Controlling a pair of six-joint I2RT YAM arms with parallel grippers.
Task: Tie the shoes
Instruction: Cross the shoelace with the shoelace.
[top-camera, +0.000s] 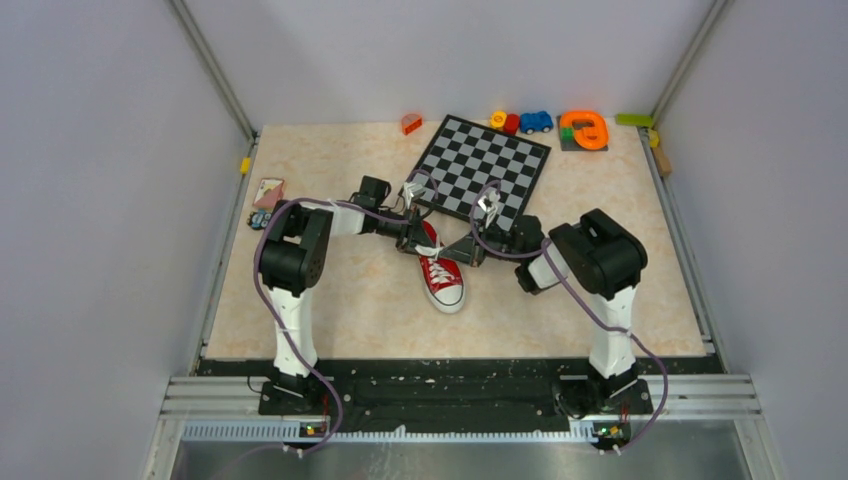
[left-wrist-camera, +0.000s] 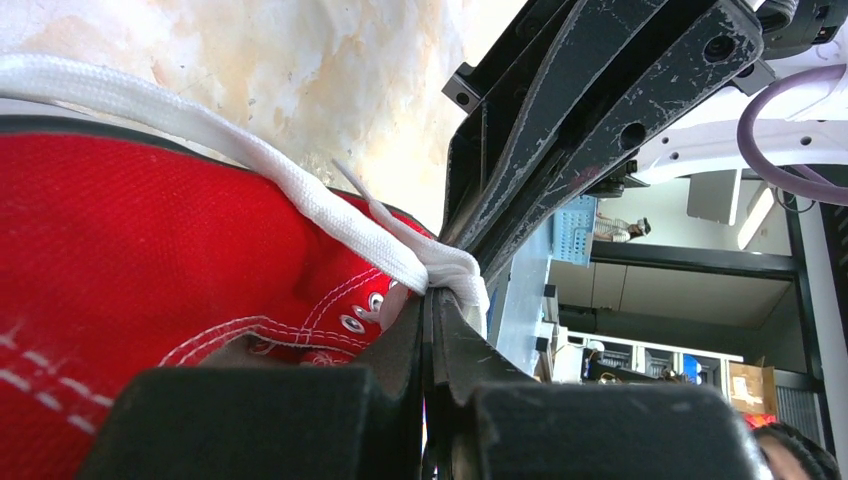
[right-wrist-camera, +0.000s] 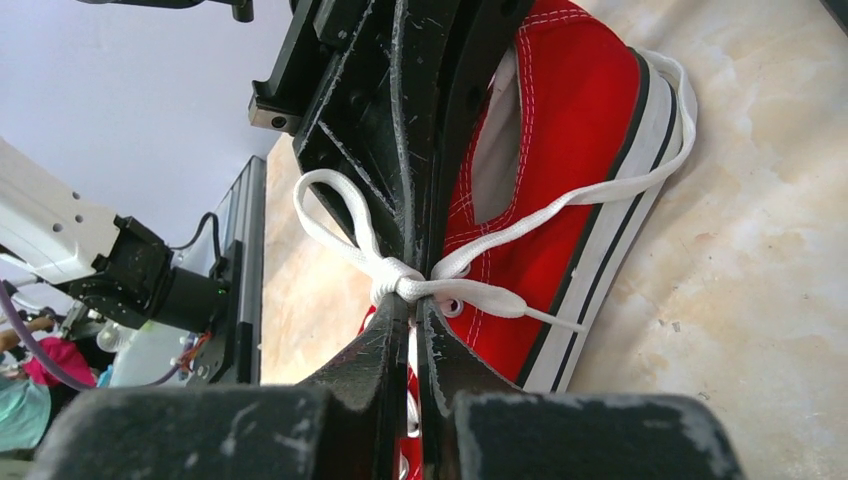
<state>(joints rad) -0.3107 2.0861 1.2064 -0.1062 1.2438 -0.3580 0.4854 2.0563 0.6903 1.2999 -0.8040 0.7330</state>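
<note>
The red shoe (top-camera: 442, 275) lies mid-table, white toe cap toward the arms. Both grippers meet over its laces near the ankle opening. My left gripper (top-camera: 418, 240) is shut on a white lace at the knot, as the left wrist view (left-wrist-camera: 432, 292) shows beside the red canvas (left-wrist-camera: 150, 260). The lace (left-wrist-camera: 330, 210) runs slack across the shoe's side. My right gripper (top-camera: 463, 250) is shut on the lace at the knot (right-wrist-camera: 400, 283), tip to tip with the left fingers (right-wrist-camera: 400, 100). A loop (right-wrist-camera: 325, 215) and a long lace end (right-wrist-camera: 620, 185) trail around the shoe (right-wrist-camera: 575, 130).
A black and white chessboard (top-camera: 487, 168) lies just behind the grippers. Small toys stand along the back edge: an orange block (top-camera: 411, 123), a blue car (top-camera: 536, 121), an orange ring piece (top-camera: 584, 130). A card (top-camera: 268, 192) lies at the left edge.
</note>
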